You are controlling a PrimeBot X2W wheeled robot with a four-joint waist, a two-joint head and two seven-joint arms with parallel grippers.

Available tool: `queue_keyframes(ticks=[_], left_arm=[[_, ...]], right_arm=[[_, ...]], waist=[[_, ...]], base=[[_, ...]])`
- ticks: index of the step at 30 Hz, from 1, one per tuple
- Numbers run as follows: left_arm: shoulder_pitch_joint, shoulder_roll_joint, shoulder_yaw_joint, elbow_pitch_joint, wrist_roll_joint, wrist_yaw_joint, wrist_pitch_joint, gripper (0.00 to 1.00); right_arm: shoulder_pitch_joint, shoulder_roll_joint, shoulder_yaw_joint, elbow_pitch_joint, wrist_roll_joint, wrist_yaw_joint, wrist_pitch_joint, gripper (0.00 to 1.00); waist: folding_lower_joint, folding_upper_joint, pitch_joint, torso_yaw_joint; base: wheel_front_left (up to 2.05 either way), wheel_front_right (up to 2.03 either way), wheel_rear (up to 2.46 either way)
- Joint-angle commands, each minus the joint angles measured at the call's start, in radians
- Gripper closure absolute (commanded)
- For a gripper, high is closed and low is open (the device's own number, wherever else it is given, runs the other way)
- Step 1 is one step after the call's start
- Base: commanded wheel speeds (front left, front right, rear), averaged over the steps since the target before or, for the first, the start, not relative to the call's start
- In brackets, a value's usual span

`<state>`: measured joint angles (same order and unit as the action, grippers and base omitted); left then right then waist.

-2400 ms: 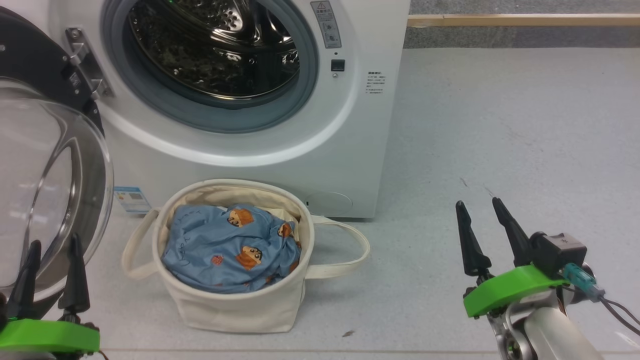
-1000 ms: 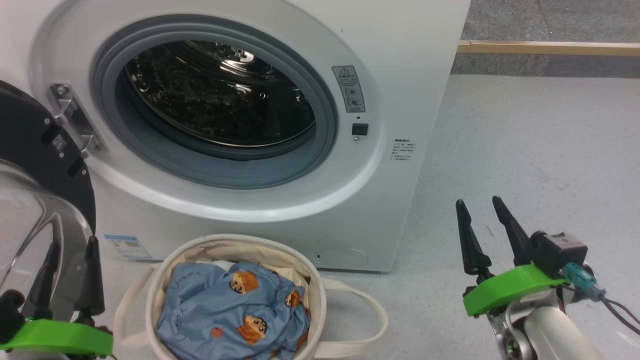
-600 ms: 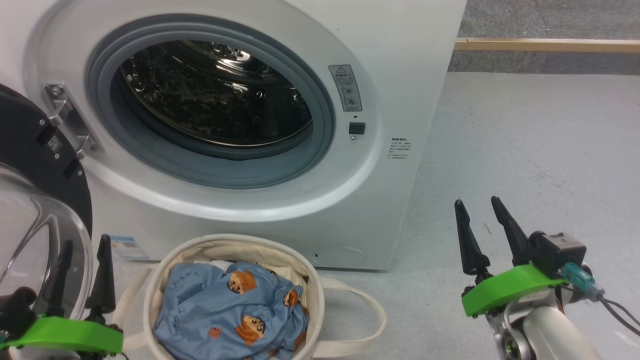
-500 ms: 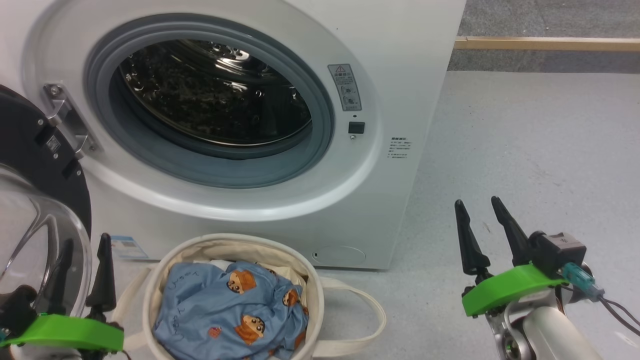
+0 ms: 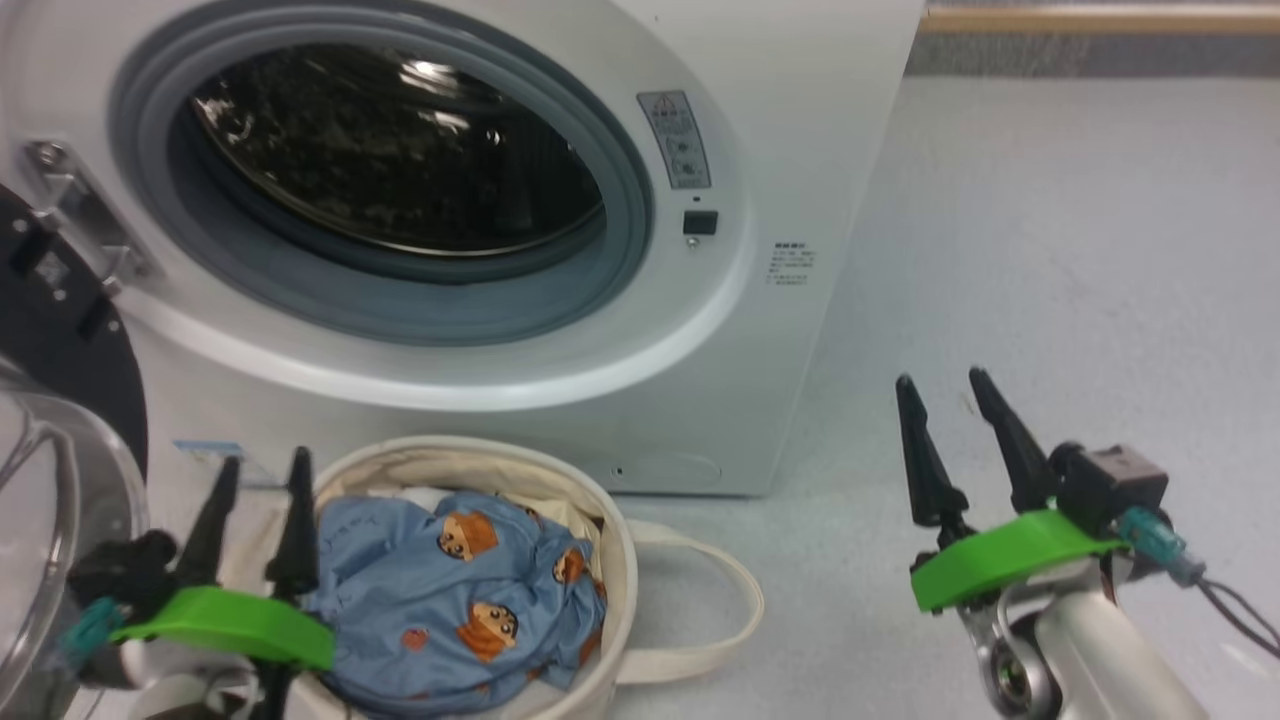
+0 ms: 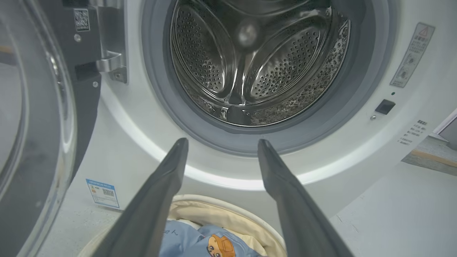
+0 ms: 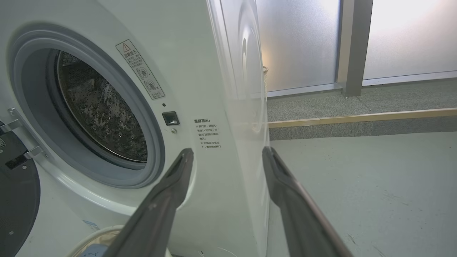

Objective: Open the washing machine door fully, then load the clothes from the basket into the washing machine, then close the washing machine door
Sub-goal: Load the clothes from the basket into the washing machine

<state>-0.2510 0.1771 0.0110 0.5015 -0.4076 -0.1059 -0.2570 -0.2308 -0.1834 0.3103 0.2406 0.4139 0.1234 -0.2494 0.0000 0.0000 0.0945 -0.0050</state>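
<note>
The left claw has its two dark fingers spread apart with nothing between them. It hangs at the left edge of the basket, and whether a finger touches the cream rim cannot be told. The clothes, light blue with orange-brown cartoon faces, lie heaped in the basket just to this claw's right. In the left wrist view they show low between the two fingers. Straight ahead of its tips is the washing machine, whose grey gasket rings the bare steel drum. The door stands swung open close on this claw's left, hinged at the machine's front, with its clear glass bowl bulging toward the camera. A small blue-white sticker sits low on the machine's front, ahead and left of the fingers. The right claw is also open and empty, above the grey floor and well apart from the basket on its left. In its wrist view the machine's front right corner stands ahead, between its fingers.
</note>
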Motion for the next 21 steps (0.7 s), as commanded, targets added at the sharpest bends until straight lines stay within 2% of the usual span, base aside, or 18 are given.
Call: queue_keyframes(ticks=[1, 11, 21], left_arm=[[-0.052, 0.012, 0.023, -0.01, 0.011, -0.001, -0.004, 0.0], [-0.176, -0.035, -0.023, 0.289, 0.051, -0.017, -0.005, 0.0], [-0.261, -0.027, -0.121, 0.523, 0.125, -0.024, -0.005, 0.0]], right_arm=[[-0.042, -0.004, 0.014, -0.038, -0.007, 0.007, -0.012, 0.0], [-0.092, -0.02, 0.006, -0.051, -0.038, 0.007, -0.012, 0.0], [-0.127, -0.035, 0.003, -0.065, -0.063, 0.007, -0.012, 0.0]], waist=[[0.0, 0.0, 0.025, -0.008], [0.0, 0.0, 0.141, -0.04], [0.0, 0.0, 0.228, -0.08]], base=[[0.0, 0.0, 0.0], [0.0, 0.0, 0.0], [0.0, 0.0, 0.0]])
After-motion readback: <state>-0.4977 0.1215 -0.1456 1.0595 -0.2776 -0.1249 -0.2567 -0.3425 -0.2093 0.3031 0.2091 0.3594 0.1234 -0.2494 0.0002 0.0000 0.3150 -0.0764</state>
